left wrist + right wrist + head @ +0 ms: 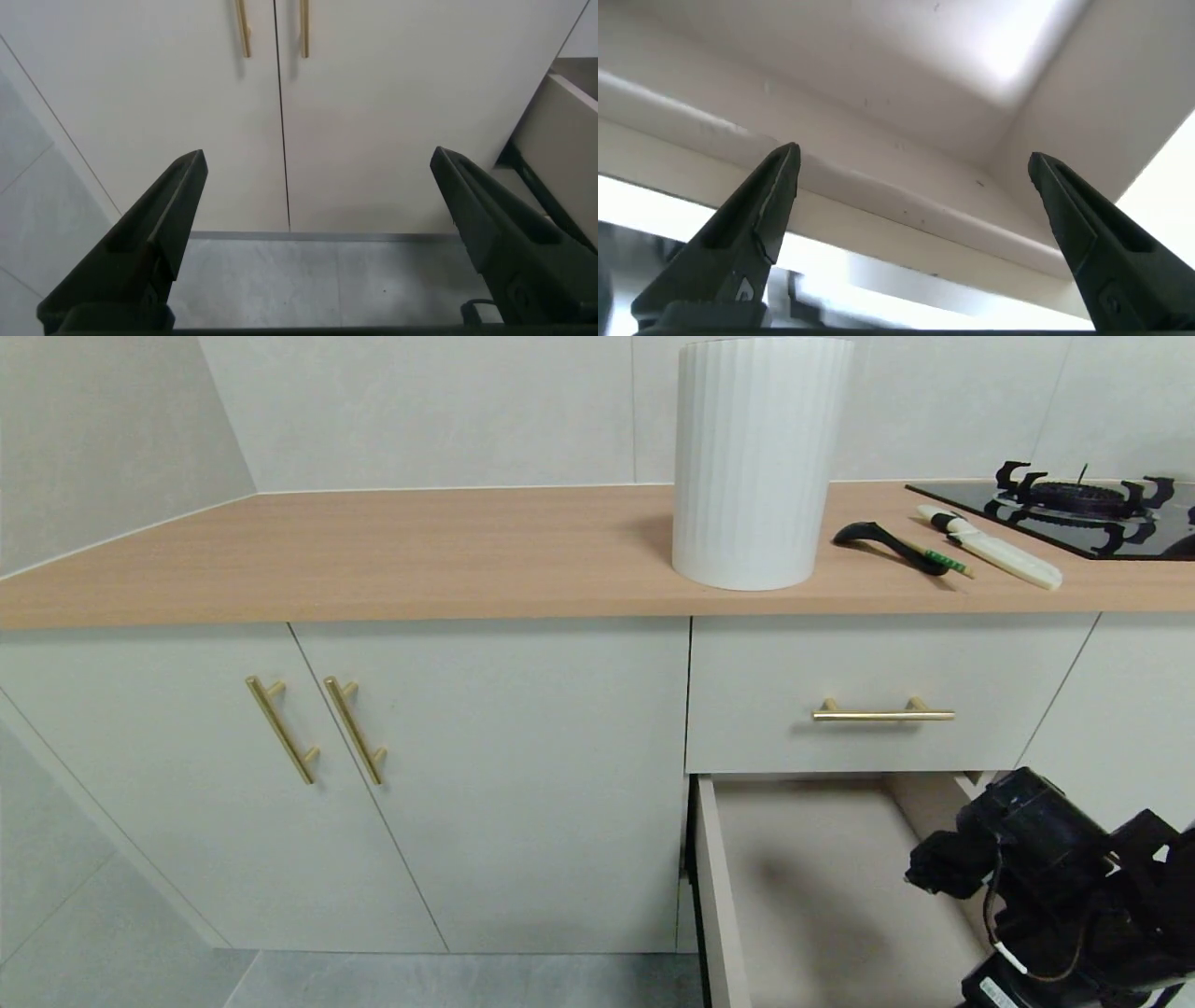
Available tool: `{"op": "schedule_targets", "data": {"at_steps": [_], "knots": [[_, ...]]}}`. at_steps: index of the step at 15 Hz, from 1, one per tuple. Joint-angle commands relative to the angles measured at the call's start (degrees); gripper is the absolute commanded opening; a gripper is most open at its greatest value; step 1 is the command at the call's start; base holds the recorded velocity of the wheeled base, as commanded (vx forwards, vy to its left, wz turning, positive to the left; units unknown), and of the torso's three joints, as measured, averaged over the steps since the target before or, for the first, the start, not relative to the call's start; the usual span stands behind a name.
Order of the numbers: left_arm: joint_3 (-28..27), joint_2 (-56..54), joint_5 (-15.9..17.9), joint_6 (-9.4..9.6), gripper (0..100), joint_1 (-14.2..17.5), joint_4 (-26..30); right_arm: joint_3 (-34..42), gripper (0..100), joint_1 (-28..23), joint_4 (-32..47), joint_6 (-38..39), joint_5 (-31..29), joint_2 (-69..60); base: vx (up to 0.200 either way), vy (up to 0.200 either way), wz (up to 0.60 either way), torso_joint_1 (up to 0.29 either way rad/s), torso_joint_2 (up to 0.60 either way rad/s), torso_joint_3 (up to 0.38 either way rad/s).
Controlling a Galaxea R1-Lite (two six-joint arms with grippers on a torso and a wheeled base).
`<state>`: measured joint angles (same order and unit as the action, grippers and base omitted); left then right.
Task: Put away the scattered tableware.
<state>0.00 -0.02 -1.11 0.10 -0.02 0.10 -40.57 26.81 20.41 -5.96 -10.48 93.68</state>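
On the wooden counter (pixel 420 551), right of a tall white ribbed container (pixel 752 462), lie a black spoon (pixel 873 537), chopsticks with green bands (pixel 938 560) and a white knife (pixel 999 553). Below them the lower drawer (pixel 721 896) stands pulled out, its inside bare. My right arm (pixel 1046 859) hangs over the drawer's right side. My right gripper (pixel 910 154) is open, nothing between its fingers, facing an inner corner of the drawer. My left gripper (pixel 318 159) is open and empty, before the cabinet doors (pixel 280 112), well above the floor.
A black gas hob (pixel 1074 509) sits at the counter's far right, close to the knife. The upper drawer (pixel 882 714) is shut, with a gold bar handle. Two cabinet doors with gold handles (pixel 317 728) are shut on the left. Tiled walls close the back and left.
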Motion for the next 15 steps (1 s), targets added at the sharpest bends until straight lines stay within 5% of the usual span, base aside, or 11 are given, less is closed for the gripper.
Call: {"op": "schedule_targets", "data": {"at_steps": [1,8,15], "knots": [[0.0,0.0,0.0,-0.01,100,0.0,0.0,-0.2,100,2.0,1.7,0.0,-0.2,-0.6,0.0,0.0,0.0,0.0,0.0,0.0],[0.0,0.0,0.0,-0.01,100,0.0,0.0,-3.0,100,3.6,4.0,2.0,-1.6,-0.3,0.0,0.0,0.0,0.0,0.0,0.0],[0.0,0.0,0.0,-0.01,100,0.0,0.0,-12.1,100,0.7,-1.3,21.0,-1.6,-0.8,0.0,0.0,0.0,0.0,0.0,0.0]]}}
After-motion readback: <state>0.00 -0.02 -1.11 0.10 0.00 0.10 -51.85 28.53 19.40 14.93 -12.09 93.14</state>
